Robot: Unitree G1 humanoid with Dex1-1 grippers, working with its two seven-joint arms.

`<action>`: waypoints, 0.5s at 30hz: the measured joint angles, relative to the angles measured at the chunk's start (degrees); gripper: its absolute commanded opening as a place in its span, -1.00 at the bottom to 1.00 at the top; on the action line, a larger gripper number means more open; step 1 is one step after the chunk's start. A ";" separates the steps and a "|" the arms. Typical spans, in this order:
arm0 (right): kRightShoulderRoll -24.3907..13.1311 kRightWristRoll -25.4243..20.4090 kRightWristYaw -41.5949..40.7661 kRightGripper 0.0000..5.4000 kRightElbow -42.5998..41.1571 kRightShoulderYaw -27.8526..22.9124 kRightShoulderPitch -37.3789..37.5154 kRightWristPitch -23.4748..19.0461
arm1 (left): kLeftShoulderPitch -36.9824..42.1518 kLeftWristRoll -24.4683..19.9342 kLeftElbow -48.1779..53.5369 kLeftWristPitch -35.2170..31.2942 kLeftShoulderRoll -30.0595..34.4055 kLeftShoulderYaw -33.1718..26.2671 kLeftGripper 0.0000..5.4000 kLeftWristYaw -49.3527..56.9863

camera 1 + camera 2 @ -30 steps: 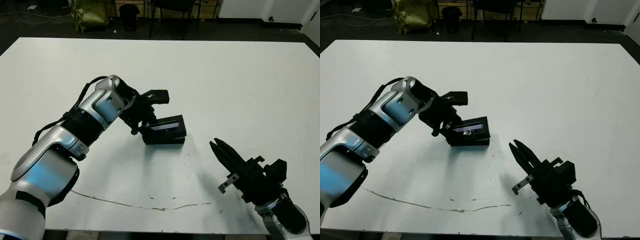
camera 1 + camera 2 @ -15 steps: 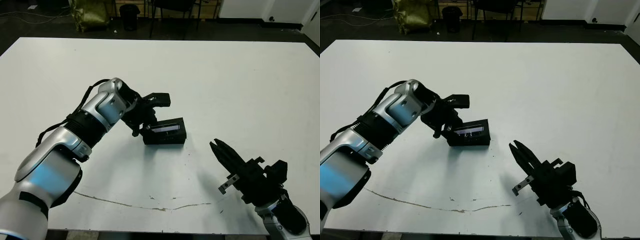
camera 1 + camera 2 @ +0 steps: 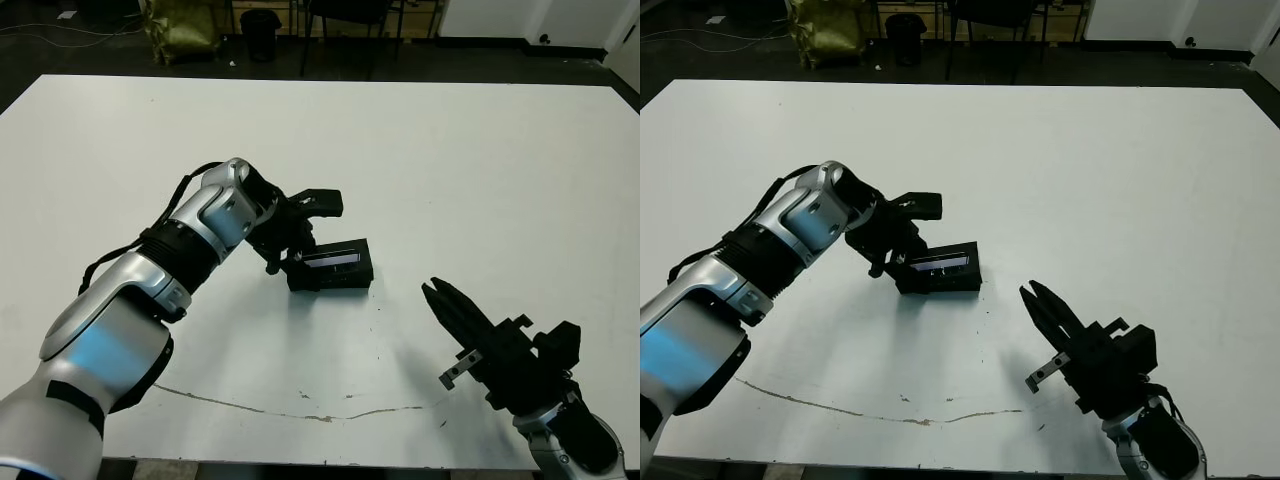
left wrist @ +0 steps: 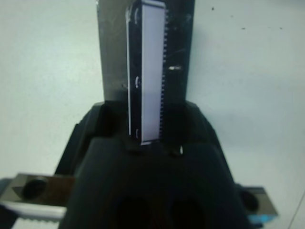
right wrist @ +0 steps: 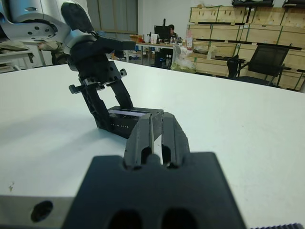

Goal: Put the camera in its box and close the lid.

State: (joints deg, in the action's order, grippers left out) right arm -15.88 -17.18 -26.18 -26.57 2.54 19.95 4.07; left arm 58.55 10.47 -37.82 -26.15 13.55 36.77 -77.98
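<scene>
The lid point(image 3: 333, 259), black with a long purplish-grey panel, lies almost flat near the table's middle. It rests over the box point(image 3: 332, 282), of which only a black side shows beneath it. My left gripper point(image 3: 291, 264) is shut on the lid's left end, its fingers straddling the lid's width. In the left wrist view the panel point(image 4: 151, 71) runs straight out from that gripper's body. The camera is hidden. My right gripper point(image 3: 441, 302) hovers to the lid's front right, well apart from it, shut on nothing.
A thin brown crack-like line point(image 3: 300, 410) crosses the white table point(image 3: 480, 160) near its front edge. Chairs and a green bag point(image 3: 180, 30) stand beyond the far edge. In the right wrist view a person point(image 5: 170, 29) sits far back by stacked crates.
The lid's raised side has come down from a clear tilt to almost flat on the box, with my left gripper still on its end. My right arm has barely moved.
</scene>
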 measured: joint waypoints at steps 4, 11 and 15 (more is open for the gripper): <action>0.21 0.40 0.00 -1.00 0.00 0.04 0.28 0.16 | 0.26 0.24 -1.48 1.44 -0.41 -0.16 -0.16 -0.38; 0.72 0.08 -0.03 -1.00 0.34 0.12 0.58 0.19 | 0.85 1.00 -2.37 1.67 -1.04 -0.11 -0.16 -1.03; 1.18 0.11 -0.02 -1.00 0.41 0.18 0.61 0.21 | 1.19 1.42 -2.70 1.32 -1.52 -0.09 -0.16 -1.24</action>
State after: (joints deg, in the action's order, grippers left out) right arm -14.70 -17.08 -26.20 -26.16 2.72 20.56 4.27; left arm 59.75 11.88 -40.53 -24.83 12.02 36.68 -79.22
